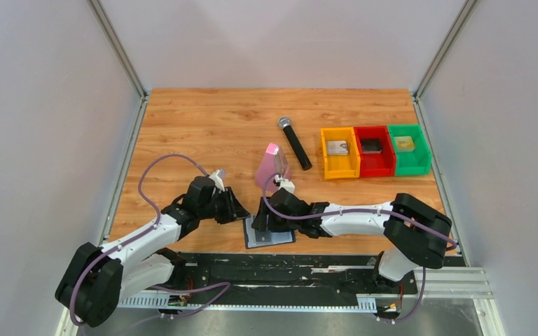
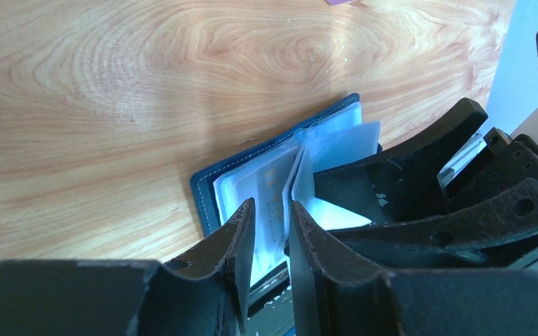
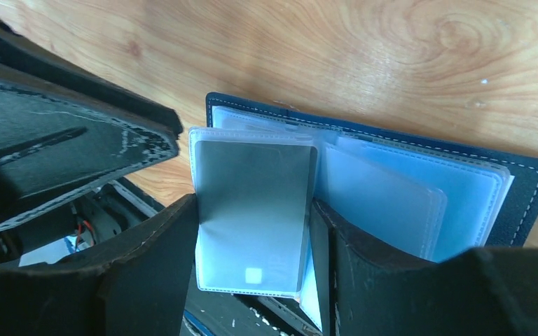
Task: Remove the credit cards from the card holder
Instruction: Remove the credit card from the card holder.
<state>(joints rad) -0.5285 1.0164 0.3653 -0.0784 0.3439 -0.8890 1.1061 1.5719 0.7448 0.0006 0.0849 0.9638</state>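
Wallet of navy-blue leather with pale stitching, the card holder [image 1: 274, 239] lies spread open on the wood-grain table [image 1: 203, 126] close to its near edge, between the two arms, its clear blue-grey leaves fanned upward. One clear plastic sleeve [image 3: 252, 273] stands raised from the fold with a flat grey card [image 3: 256, 175] inside it, and the right gripper [image 3: 253, 206] has its black jaws pressed against both side edges of that sleeve. From the left, the left gripper [image 2: 270, 210] reaches over the holder's other half, its jaws a narrow gap apart around a clear, blue-white leaf; whether they pinch it I cannot tell. Behind the holder stands a pink wedge-shaped metronome [image 1: 272, 166], then a black microphone [image 1: 294, 142] lying flat. Farther right sit an orange bin [image 1: 340, 170], a red bin [image 1: 375, 170] and a green bin [image 1: 410, 168], side by side, each holding a small item.
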